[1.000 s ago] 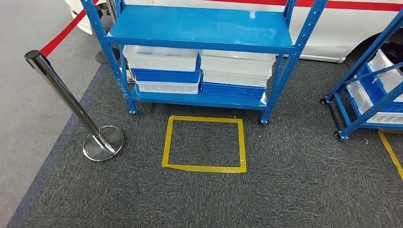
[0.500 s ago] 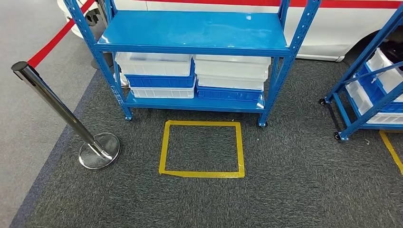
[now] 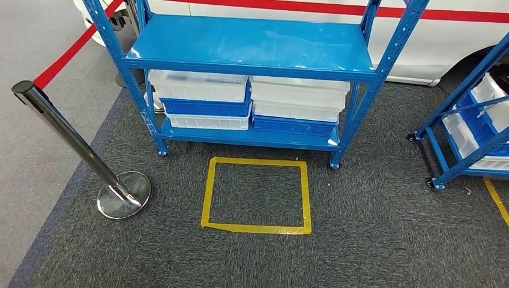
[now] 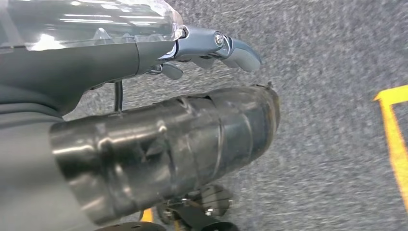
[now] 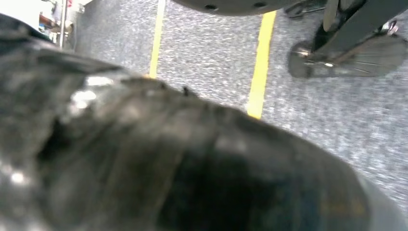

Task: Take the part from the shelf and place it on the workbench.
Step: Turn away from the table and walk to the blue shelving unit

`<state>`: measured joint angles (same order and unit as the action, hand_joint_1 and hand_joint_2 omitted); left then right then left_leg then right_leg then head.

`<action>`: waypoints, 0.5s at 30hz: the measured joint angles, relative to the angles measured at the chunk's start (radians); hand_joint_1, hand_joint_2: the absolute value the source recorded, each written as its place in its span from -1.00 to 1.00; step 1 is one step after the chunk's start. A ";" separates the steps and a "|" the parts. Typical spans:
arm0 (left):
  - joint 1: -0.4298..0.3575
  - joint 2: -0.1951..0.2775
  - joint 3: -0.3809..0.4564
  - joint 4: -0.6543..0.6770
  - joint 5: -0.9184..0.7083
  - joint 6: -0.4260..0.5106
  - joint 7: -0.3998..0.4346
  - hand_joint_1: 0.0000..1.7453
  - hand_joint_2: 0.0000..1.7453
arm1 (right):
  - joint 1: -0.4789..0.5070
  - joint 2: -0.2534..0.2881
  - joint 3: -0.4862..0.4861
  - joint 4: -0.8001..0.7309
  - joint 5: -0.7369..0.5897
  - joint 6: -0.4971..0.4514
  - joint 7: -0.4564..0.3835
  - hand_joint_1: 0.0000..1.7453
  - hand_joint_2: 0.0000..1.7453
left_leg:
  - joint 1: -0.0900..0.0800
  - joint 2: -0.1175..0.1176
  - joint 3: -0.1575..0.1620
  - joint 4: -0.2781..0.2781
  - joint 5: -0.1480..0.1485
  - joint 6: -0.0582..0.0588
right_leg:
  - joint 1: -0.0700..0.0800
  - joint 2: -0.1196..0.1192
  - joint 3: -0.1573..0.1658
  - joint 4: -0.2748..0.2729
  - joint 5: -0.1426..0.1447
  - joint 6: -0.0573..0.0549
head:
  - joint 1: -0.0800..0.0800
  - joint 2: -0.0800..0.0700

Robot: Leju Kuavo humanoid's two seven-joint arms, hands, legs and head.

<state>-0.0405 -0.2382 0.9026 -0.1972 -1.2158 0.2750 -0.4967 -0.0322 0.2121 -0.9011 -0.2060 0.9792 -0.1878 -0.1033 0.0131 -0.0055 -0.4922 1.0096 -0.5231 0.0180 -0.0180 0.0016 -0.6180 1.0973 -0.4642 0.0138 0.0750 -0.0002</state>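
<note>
The part cannot be made out; it probably lies in the stacked white and blue plastic bins (image 3: 207,99) on the lower level of the blue steel shelf (image 3: 246,45). Left to right: a chrome stanchion post (image 3: 66,138), a yellow tape square (image 3: 257,195) before the shelf. Stop squarely on that square. Left hand (image 4: 211,45) holds nothing, its spread unclear; the right hand's state I cannot tell.

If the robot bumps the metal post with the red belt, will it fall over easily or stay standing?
The metal post probably stays standing under a light bump: its round base looks wide and solid, so likely heavy. A push near the top would tip it more easily, as the pole is tall and thin. The red belt attached at its top may also pull on it.
</note>
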 joint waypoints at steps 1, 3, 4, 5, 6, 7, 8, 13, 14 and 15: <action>-0.001 0.000 0.000 0.000 0.000 0.000 0.000 -1.00 -1.00 | -0.001 0.000 0.000 0.000 0.001 0.002 0.000 -1.00 -1.00 | -0.002 0.000 0.004 0.000 -0.006 -0.006 | 0.002 0.000 0.011 -0.028 0.006 -0.005 | 0.000 0.000; -0.003 0.000 0.000 0.000 0.000 0.000 0.000 -1.00 -1.00 | -0.003 0.000 0.000 0.000 0.001 0.004 0.000 -1.00 -1.00 | -0.003 0.001 0.008 -0.005 -0.013 -0.017 | 0.006 0.001 0.020 -0.040 -0.005 -0.017 | -0.002 0.000; -0.004 0.000 0.000 0.000 0.000 0.000 0.000 -1.00 -1.00 | -0.003 0.000 0.000 0.000 0.002 0.004 0.000 -1.00 -1.00 | -0.002 0.001 0.013 -0.007 -0.016 -0.022 | 0.005 0.000 0.023 -0.044 -0.007 -0.023 | -0.002 0.000; -0.004 0.000 0.000 0.000 -0.001 0.000 0.000 -1.00 -1.00 | -0.002 0.000 0.000 0.000 0.002 0.005 0.000 -1.00 -1.00 | -0.001 0.001 0.012 0.003 -0.025 -0.026 | 0.003 0.000 0.030 -0.050 -0.010 -0.030 | -0.003 0.000; -0.005 0.000 0.000 0.000 -0.001 0.000 0.000 -1.00 -1.00 | -0.001 0.000 0.000 0.000 0.002 0.005 0.000 -1.00 -1.00 | 0.000 0.002 0.001 0.033 -0.041 -0.030 | 0.001 -0.001 0.038 -0.055 -0.012 -0.037 | -0.003 0.000; -0.005 0.000 0.000 0.000 -0.001 0.000 0.000 -1.00 -1.00 | -0.001 0.000 0.000 0.000 0.002 0.005 0.000 -1.00 -1.00 | 0.001 0.002 -0.025 0.085 -0.064 -0.033 | 0.001 -0.003 0.046 -0.060 -0.016 -0.043 | -0.003 0.000; -0.004 0.000 0.000 0.000 -0.001 0.000 0.000 -1.00 -1.00 | 0.000 0.000 0.000 0.000 0.002 0.005 0.000 -1.00 -1.00 | 0.001 0.002 -0.064 0.156 -0.092 -0.035 | 0.002 -0.004 0.052 -0.061 -0.021 -0.049 | -0.003 0.000; 0.000 0.000 0.000 0.000 0.000 0.000 0.000 -1.00 -1.00 | -0.001 0.000 0.000 0.000 0.002 0.005 0.000 -1.00 -1.00 | 0.001 0.002 -0.157 0.212 -0.014 -0.032 | 0.006 0.003 0.098 -0.061 -0.055 -0.051 | -0.003 0.000; 0.001 0.000 0.000 0.000 0.000 0.000 0.000 -1.00 -1.00 | 0.000 0.000 0.000 0.000 0.002 0.005 0.000 -1.00 -1.00 | 0.000 0.002 -0.136 0.147 0.031 -0.027 | 0.006 0.004 0.108 -0.061 -0.064 -0.048 | -0.002 0.000; 0.000 0.001 0.000 0.000 0.000 0.000 0.000 -1.00 -1.00 | 0.000 0.000 0.000 0.001 0.002 0.005 0.000 -1.00 -1.00 | -0.002 0.002 -0.114 0.086 0.059 -0.022 | 0.008 0.005 0.114 -0.060 -0.073 -0.043 | -0.002 0.000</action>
<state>-0.0401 -0.2375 0.9026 -0.1972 -1.2160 0.2750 -0.4969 -0.0326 0.2119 -0.9013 -0.2054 0.9812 -0.1827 -0.1035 0.0107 -0.0031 -0.6059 1.0954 -0.4636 -0.0044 -0.0103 0.0063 -0.5037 1.0374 -0.5372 -0.0293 0.0727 -0.0001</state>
